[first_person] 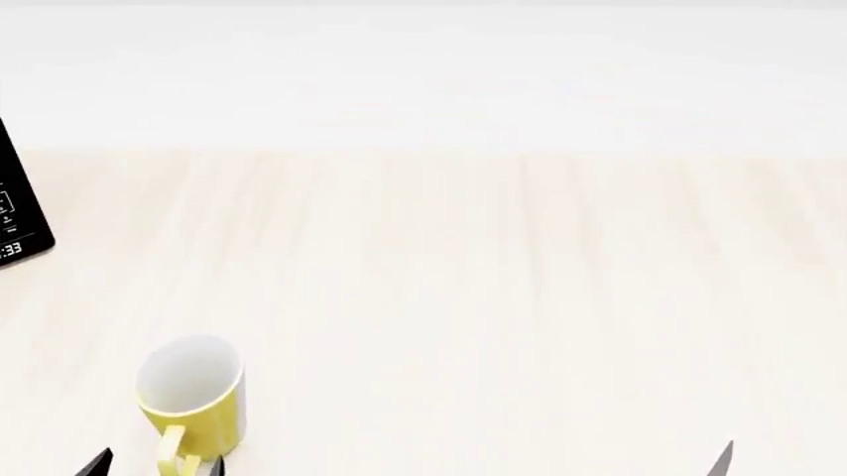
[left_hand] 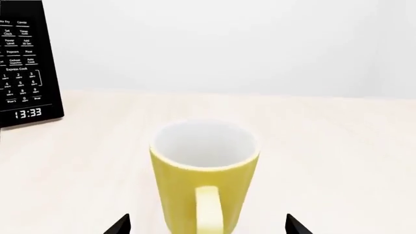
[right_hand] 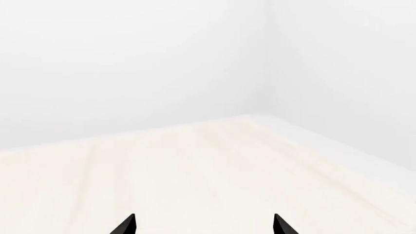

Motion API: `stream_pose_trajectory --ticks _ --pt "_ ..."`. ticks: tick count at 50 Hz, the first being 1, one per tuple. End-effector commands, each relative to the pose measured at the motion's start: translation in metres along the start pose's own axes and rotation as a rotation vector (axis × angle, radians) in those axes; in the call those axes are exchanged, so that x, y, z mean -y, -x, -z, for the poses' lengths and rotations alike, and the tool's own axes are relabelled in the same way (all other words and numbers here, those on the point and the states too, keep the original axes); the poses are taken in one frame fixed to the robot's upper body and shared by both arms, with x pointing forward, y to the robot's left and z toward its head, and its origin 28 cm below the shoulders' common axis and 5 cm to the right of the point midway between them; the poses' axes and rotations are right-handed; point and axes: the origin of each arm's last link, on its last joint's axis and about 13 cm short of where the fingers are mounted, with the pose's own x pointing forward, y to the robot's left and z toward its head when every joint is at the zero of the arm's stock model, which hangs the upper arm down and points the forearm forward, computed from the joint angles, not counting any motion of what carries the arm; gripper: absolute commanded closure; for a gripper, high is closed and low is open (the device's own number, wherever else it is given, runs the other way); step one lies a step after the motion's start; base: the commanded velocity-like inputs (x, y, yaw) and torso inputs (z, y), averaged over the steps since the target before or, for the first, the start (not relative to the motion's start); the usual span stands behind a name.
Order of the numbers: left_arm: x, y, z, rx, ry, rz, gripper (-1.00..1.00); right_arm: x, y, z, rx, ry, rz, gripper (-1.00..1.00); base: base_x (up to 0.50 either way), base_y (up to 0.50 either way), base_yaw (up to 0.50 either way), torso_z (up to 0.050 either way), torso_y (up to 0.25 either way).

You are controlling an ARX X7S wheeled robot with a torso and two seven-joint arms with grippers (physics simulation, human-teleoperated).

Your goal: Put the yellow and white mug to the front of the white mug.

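The yellow and white mug (left_hand: 188, 195) stands upright on the pale wooden counter (left_hand: 338, 146), white inside, with its yellow handle turned toward my left gripper. My left gripper (left_hand: 208, 225) is open, one black fingertip on each side of the mug's base and not touching it. In the head view the mug (first_person: 198, 397) sits at the near left, with the left gripper (first_person: 154, 464) just in front of its handle. My right gripper (right_hand: 202, 225) is open over bare counter, and one of its fingertips (first_person: 721, 460) shows at the near right. The white mug is out of view.
A black microwave control panel (left_hand: 26, 63) with a clock reading 13:33 stands at the far left of the counter (first_person: 16, 213). A white wall (first_person: 423, 79) runs along the back. In the right wrist view the counter ends at a wall corner (right_hand: 270, 107).
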Motion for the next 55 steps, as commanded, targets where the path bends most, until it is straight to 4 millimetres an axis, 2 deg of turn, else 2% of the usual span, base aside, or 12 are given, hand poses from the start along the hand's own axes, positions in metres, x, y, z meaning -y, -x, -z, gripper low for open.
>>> stream_pose_trajectory --ticks 1,49,50,55 --pt "-0.0012 -0.0062 0.0077 -0.034 0.005 -0.010 -1.00 0.0001 0.0004 -0.0001 0.000 0.002 0.001 -1.00 0.00 0.00 0.00 0.000 0.000" --pt "0.0021 -0.0118 0.0079 -0.036 0.004 -0.028 -1.00 -0.0011 0.0000 0.0003 -0.002 0.011 -0.002 -1.00 0.00 0.00 0.00 0.000 0.000" --pt "0.0024 -0.0115 0.0078 -0.034 0.005 -0.025 1.00 -0.0010 -0.0002 0.0003 -0.002 0.011 0.000 -1.00 0.00 0.00 0.00 0.000 0.000" --pt "0.0025 -0.0112 0.0069 -0.028 0.001 -0.024 1.00 -0.0009 -0.0003 0.0004 -0.004 0.013 0.000 -1.00 0.00 0.00 0.00 0.000 0.000"
